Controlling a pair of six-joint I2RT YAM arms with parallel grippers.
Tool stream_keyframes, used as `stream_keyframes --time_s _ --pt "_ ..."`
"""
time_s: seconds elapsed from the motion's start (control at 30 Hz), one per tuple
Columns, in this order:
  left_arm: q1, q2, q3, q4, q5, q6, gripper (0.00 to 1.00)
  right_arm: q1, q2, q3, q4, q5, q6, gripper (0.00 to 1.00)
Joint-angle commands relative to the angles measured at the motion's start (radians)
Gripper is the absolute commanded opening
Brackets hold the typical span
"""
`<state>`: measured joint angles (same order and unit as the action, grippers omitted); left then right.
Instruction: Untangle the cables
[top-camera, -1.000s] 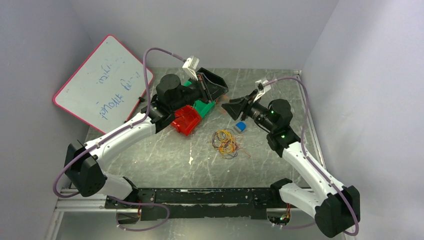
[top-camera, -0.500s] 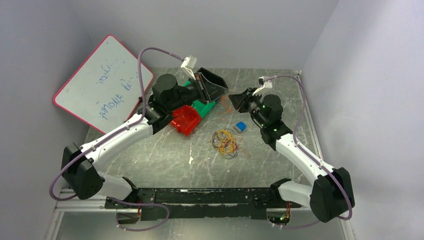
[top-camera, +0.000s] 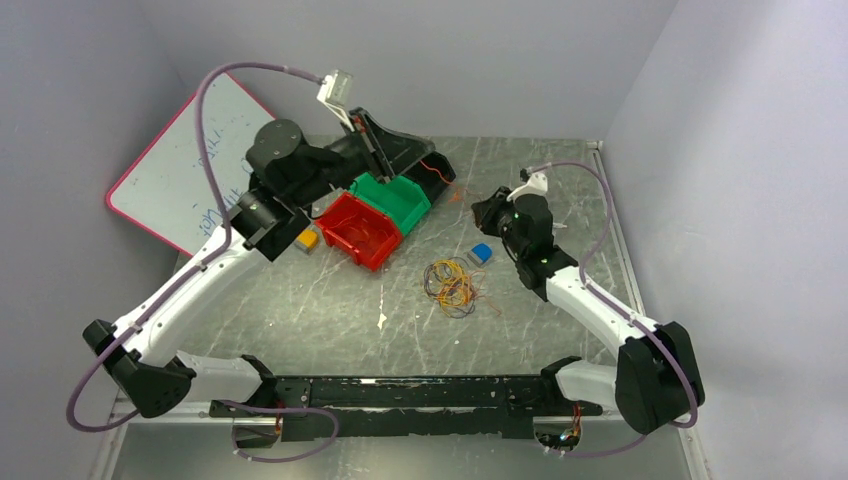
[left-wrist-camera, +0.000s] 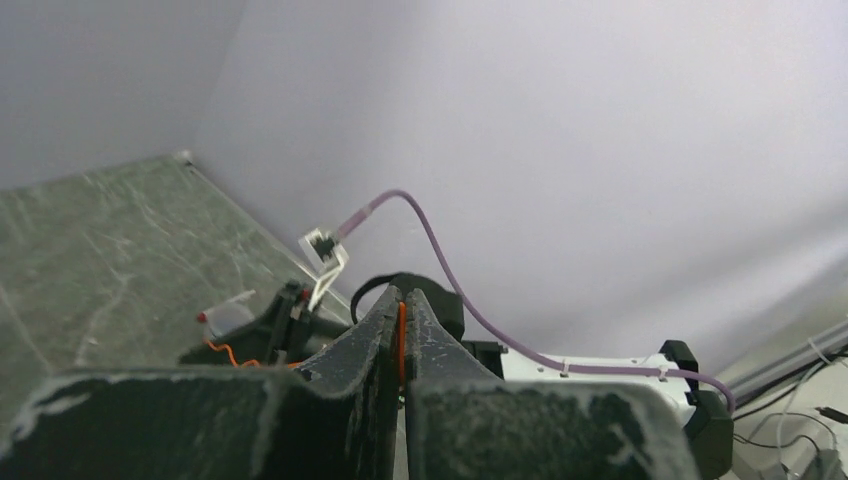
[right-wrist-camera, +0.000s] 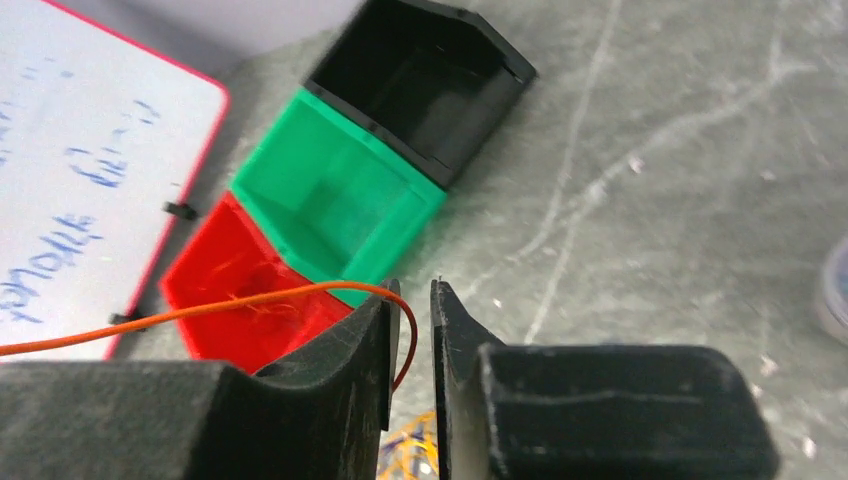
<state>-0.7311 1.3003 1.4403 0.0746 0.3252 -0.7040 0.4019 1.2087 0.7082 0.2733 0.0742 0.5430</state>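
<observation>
We find the widest free room on the near half of the tabletop (top-camera: 300, 320), bare from the arm bases up to the bins. At the far left three bins touch in a slanting row: red bin (top-camera: 362, 230), green bin (top-camera: 392, 200) and black bin (right-wrist-camera: 420, 75). A small yellow piece (top-camera: 308, 240) sits just beside the red one, and a whiteboard (top-camera: 180, 175) leans on the left wall. An orange cable (right-wrist-camera: 200, 305) stretches through the air from the left gripper (left-wrist-camera: 402, 305) to the right gripper (right-wrist-camera: 413, 300), barring the way between them. The cable clump (top-camera: 452, 285) and a blue piece (top-camera: 481, 252) lie mid-table. The far right corner is bare.
</observation>
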Motion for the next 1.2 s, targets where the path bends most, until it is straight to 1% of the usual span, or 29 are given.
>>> stream_keyframes --time_s 0.0,0.17,0.33,0.47,0.7,0.9,1.0,1.1,1.17 --pt "0.037 -0.024 0.074 -0.108 -0.021 0.069 0.07 -0.024 -0.015 -0.055 -0.080 0.095 0.018 0.24" --pt "0.070 -0.031 0.122 -0.170 -0.021 0.103 0.07 -0.077 -0.032 -0.097 -0.125 0.100 0.018 0.29" --pt "0.113 -0.037 0.174 -0.227 -0.030 0.141 0.07 -0.147 -0.064 -0.137 -0.155 0.083 0.009 0.29" --pt "0.143 -0.026 0.212 -0.263 -0.028 0.165 0.07 -0.194 -0.096 -0.159 -0.164 0.042 -0.003 0.31" --pt "0.185 0.046 0.279 -0.317 0.017 0.198 0.07 -0.203 -0.178 -0.164 -0.149 -0.093 -0.060 0.40" --pt "0.210 0.110 0.342 -0.339 0.041 0.230 0.07 -0.203 -0.240 -0.153 -0.205 -0.119 -0.090 0.49" --pt "0.221 0.149 0.375 -0.341 0.066 0.247 0.07 -0.203 -0.270 -0.149 -0.205 -0.204 -0.125 0.51" --pt "0.227 0.195 0.408 -0.339 0.101 0.259 0.07 -0.204 -0.316 -0.158 -0.160 -0.338 -0.148 0.52" --pt "0.228 0.226 0.427 -0.338 0.117 0.271 0.07 -0.204 -0.345 -0.158 -0.119 -0.443 -0.156 0.54"
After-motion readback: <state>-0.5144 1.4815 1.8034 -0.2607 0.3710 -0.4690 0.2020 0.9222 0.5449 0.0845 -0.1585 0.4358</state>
